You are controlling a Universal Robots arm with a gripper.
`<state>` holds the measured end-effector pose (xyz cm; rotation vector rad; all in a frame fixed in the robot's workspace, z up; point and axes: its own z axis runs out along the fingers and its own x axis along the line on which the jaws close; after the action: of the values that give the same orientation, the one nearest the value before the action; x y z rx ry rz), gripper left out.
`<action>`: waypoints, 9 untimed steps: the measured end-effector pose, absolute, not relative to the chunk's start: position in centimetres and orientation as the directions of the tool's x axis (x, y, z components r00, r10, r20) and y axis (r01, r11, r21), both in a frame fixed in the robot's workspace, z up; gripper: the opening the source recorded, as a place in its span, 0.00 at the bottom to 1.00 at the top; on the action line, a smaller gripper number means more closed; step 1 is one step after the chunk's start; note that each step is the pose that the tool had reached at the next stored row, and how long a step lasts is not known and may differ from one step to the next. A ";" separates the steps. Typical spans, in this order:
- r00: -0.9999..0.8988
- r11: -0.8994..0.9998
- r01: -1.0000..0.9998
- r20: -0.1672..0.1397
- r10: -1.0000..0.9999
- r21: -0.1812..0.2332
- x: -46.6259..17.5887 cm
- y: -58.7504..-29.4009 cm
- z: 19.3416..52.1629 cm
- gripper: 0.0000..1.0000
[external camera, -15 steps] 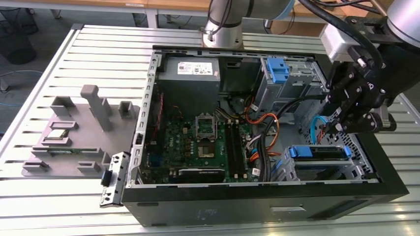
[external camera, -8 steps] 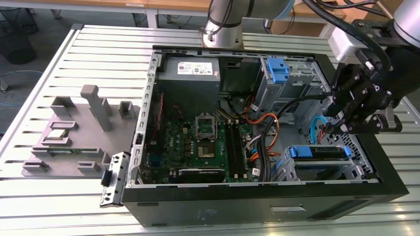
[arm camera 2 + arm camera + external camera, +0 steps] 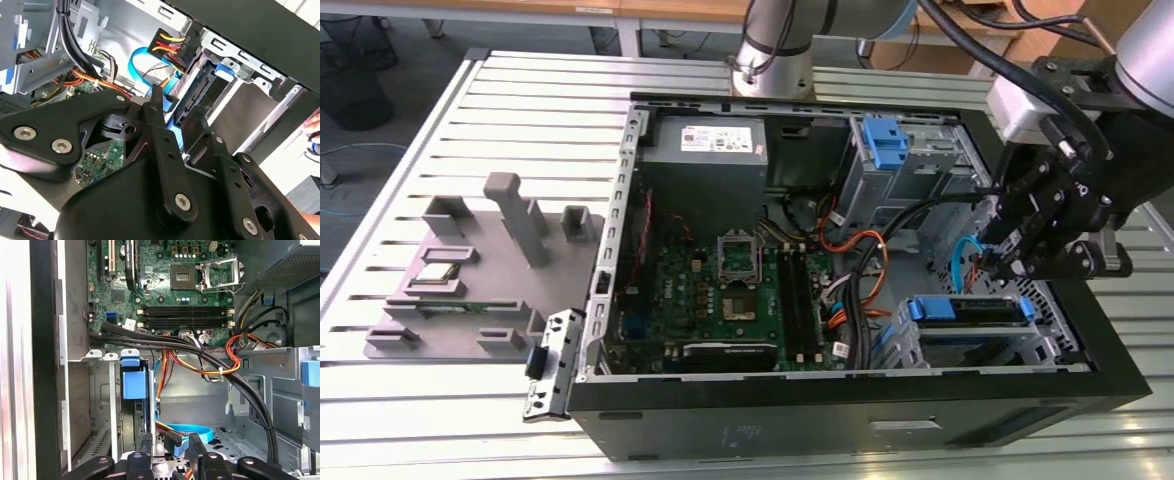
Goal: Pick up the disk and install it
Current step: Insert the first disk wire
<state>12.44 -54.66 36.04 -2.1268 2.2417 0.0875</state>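
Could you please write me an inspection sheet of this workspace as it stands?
Surface: slatted metal table bearing an open computer case.
Job's things: disk in its blue bracket sits in the case's bay nearest the end effector.
Clutter: grey fixture tray with small parts; metal plate at the case's corner.
Grippers: end effector open, empty, over the bay beside the disk.
Cables: black bundle, orange wires, blue cable cross the case.
Surroundings: arm's base behind the case.
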 end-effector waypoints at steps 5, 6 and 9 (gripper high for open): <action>-0.053 0.053 -0.999 -0.075 -0.996 0.006 12.5 -54.7 35.6 0.42; -0.053 0.053 -0.999 -0.075 -0.996 0.006 12.5 -54.7 35.6 0.42; -0.053 0.053 -0.999 -0.075 -0.996 0.006 12.5 -54.7 35.6 0.42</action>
<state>12.46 -54.66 35.57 -2.1264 2.2423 0.0872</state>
